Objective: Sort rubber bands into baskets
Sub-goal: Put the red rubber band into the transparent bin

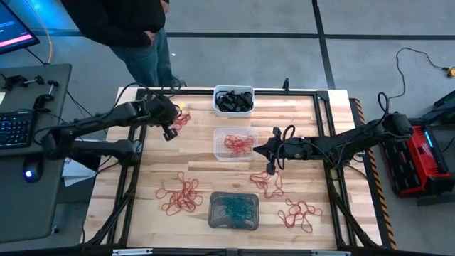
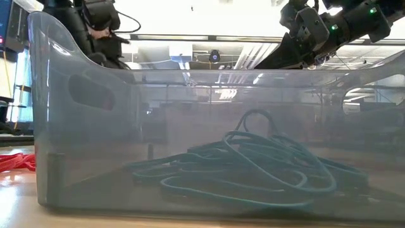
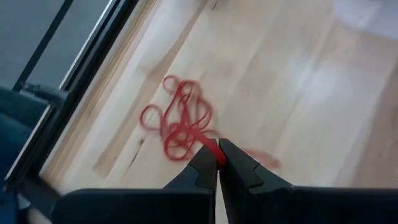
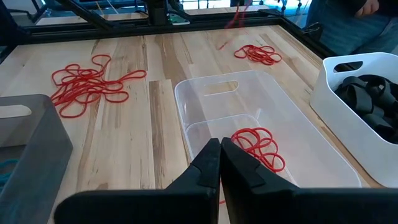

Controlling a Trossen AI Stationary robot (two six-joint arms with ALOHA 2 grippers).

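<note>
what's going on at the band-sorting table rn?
Two arms are sorting rubber bands into three tubs. The left claw is shut on a red band over a small red clump near the table's far-left part. The right claw is shut, hovering at the clear tub, which holds red bands. The white tub holds black bands, the grey tub teal ones. Four red piles remain on the wood. A person stands behind the table.
</note>
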